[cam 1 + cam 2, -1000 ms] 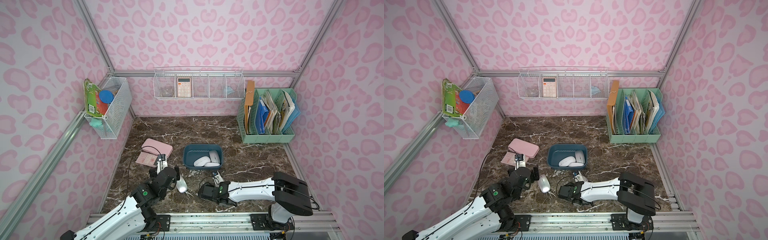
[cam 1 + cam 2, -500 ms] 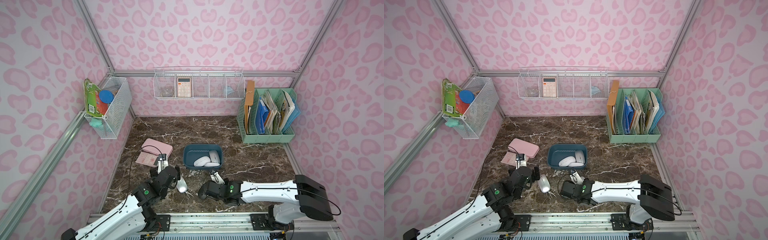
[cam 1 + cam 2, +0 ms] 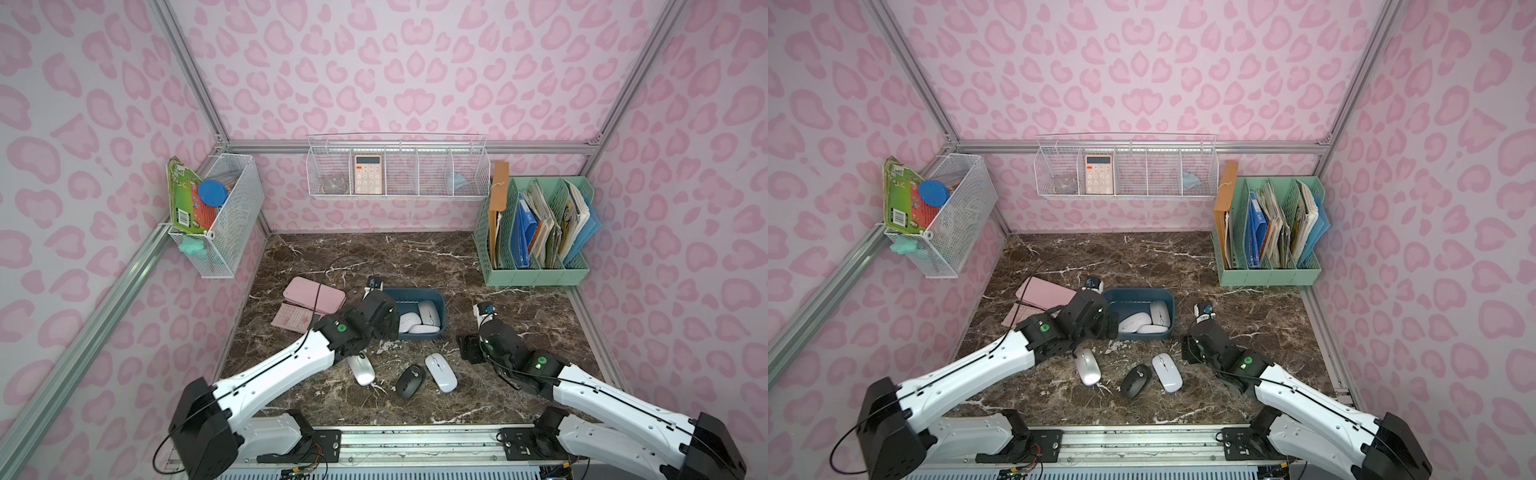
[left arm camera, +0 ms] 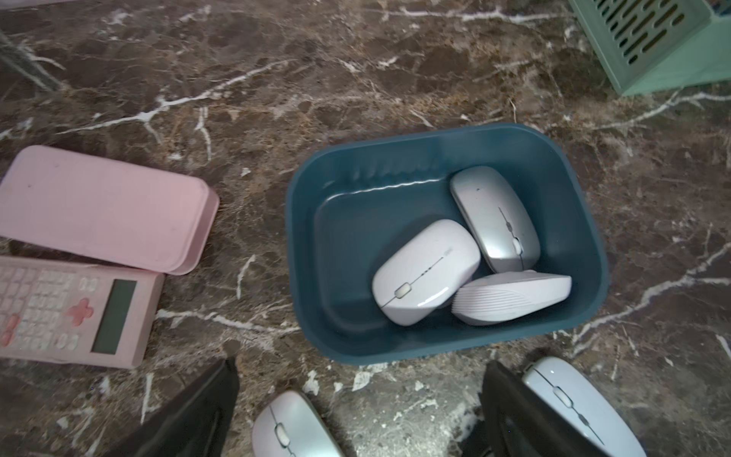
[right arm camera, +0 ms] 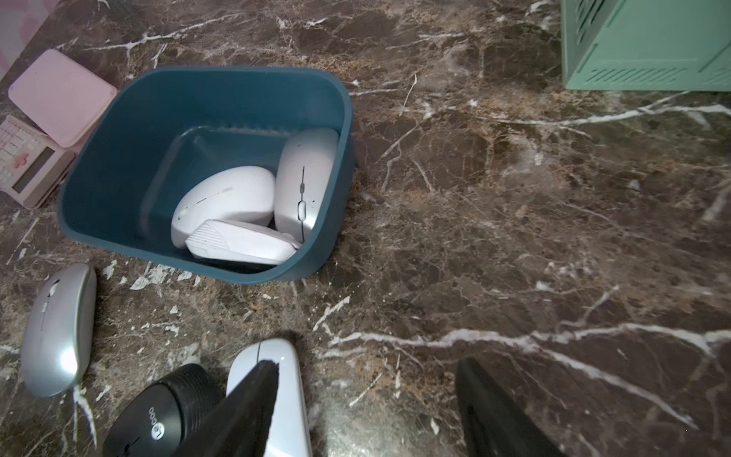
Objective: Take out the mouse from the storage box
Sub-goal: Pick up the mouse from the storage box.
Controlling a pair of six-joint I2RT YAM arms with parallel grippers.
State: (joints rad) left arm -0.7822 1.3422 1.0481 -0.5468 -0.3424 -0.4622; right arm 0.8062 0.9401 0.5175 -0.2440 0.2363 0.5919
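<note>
left gripper wide open, empty, at the storage box, three pale mice inside, right gripper jaws apart gripping nothing, three more mice out near the tabletop's front edge

Left arm is seen folded out from its base at the near edge: black elbow pushed outward, white forearm run forward and inward, wrist tipped downward. Left gripper is held spread wide, left fingers well apart, nothing clamped between them. Right arm is mirrored: elbow thrown outward, forearm laid low and angled inward, wrist tipped downward. Right gripper is likewise found parted, right fingers apart with nothing gripped. The two grippers are set well apart.
</note>
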